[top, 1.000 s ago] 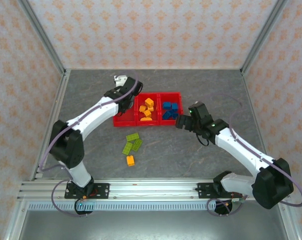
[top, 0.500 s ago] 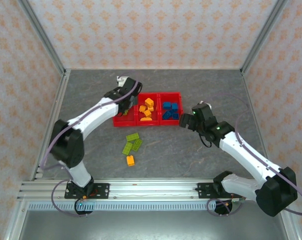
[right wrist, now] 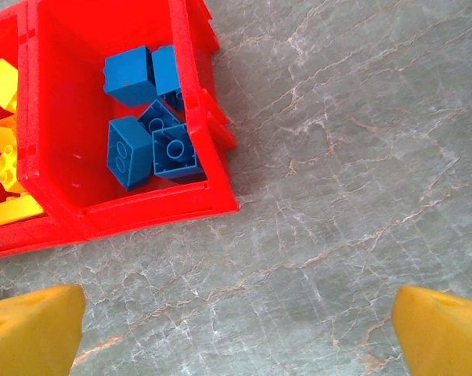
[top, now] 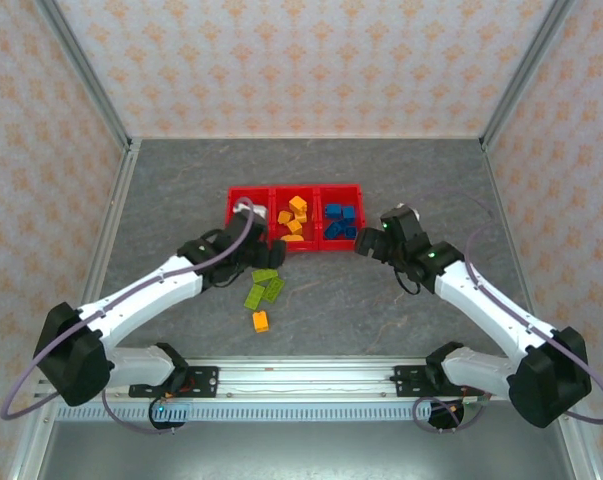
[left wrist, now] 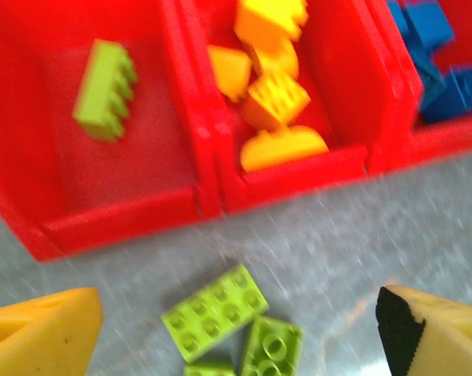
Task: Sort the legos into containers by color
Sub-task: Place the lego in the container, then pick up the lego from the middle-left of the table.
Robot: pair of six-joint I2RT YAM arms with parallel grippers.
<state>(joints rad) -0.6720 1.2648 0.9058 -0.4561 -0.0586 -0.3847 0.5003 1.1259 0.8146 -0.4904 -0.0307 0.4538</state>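
1. The enclosure had pale wall panels with an orange motif and a grey, stone-veined worktop [top: 381, 330]. The red tray [top: 311, 187] sat mid-surface with its three compartments in a row.
2. Change logged: within the last second your left arm drew back from over the tray's left compartment to the tray's near side. The left fingers [left wrist: 40, 333] were spread wide with nothing between them, hovering over the loose lime bricks [top: 265, 285].
3. One lime brick [left wrist: 104, 88] lay tipped on its side in the left compartment. Judged: that delivery was finished and the arm was lining up its next pick.
4. The middle compartment held the orange bricks [left wrist: 271, 86] and the right one held the blue bricks [right wrist: 153, 117]. No colours looked mixed.
5. Still unsorted were the three lime bricks, clustered just in front of the tray, and one orange brick [top: 261, 321] nearer the arm bases. None of the four had shifted over that second.
6. Your right arm had barely moved. The right fingers [right wrist: 32, 329] were wide apart and empty, near the front right corner of the blue compartment.
7. Judged progress: blue was done, with four pieces left. The closest lime brick sat almost under the left fingers, touching its neighbour, so a clean grip on just one would need care.
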